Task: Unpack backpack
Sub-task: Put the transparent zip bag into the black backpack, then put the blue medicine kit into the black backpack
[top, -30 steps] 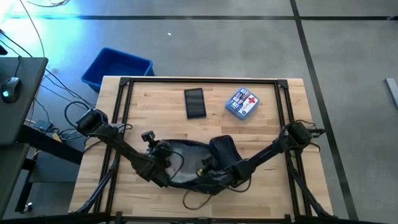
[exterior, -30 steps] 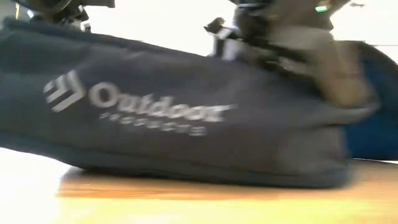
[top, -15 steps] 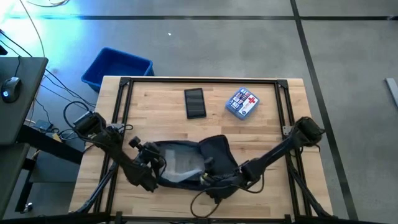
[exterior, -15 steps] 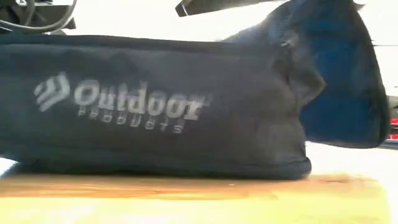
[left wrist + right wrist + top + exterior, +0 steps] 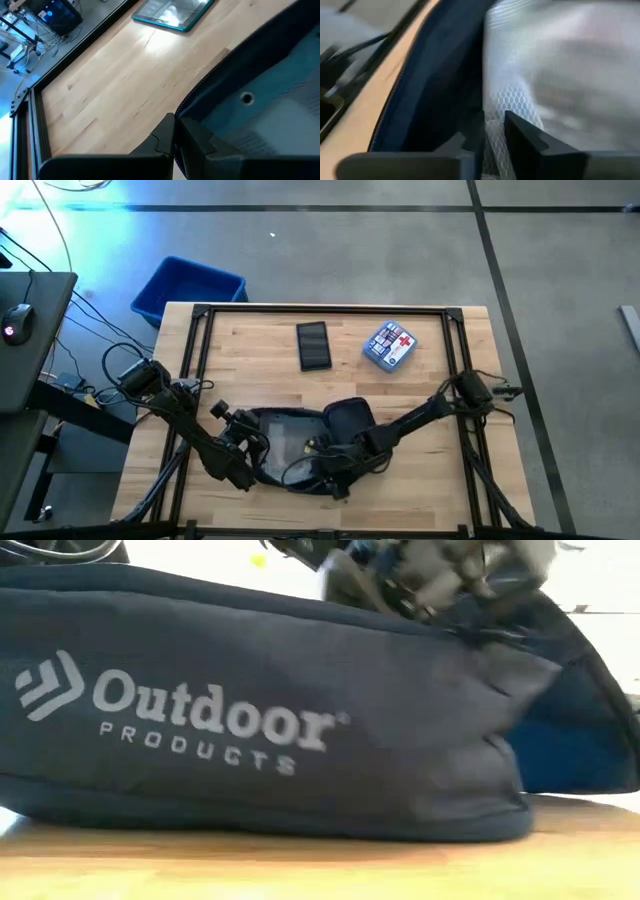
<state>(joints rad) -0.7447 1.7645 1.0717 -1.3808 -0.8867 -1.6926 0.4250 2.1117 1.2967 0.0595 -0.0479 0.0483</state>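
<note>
The dark navy backpack [image 5: 285, 430] lies on its side near the table's front edge, its mouth facing up. The low view shows its "Outdoor Products" side [image 5: 250, 720] resting on the wood. My left gripper [image 5: 175, 142] is shut at the left rim of the mouth [image 5: 243, 463]. My right gripper [image 5: 492, 140] reaches down into the mouth from the right [image 5: 328, 467], its fingers nearly together on white mesh [image 5: 520, 100] inside the bag. My left gripper pinches the zippered rim of the backpack's mouth [image 5: 186, 111] between its two fingers, slanting down from the table's left side. The backpack stays on the table. My right gripper has white mesh [image 5: 495, 127] in the narrow gap between its fingers, slanting down from the right; blur hides how much it grips.
A dark phone [image 5: 313, 345] and a small blue pouch with a red cross [image 5: 390, 345] lie on the far half of the table. A bright blue bin [image 5: 188, 288] stands on the floor past the far left corner. The backpack's flap [image 5: 350, 418] stands up beside my right arm.
My right gripper swung out toward the table's near edge, then came back left and down into the backpack's mouth. My left gripper drew slightly toward the left and near edges with the rim. The backpack shifted on the table and its mouth is held wider.
</note>
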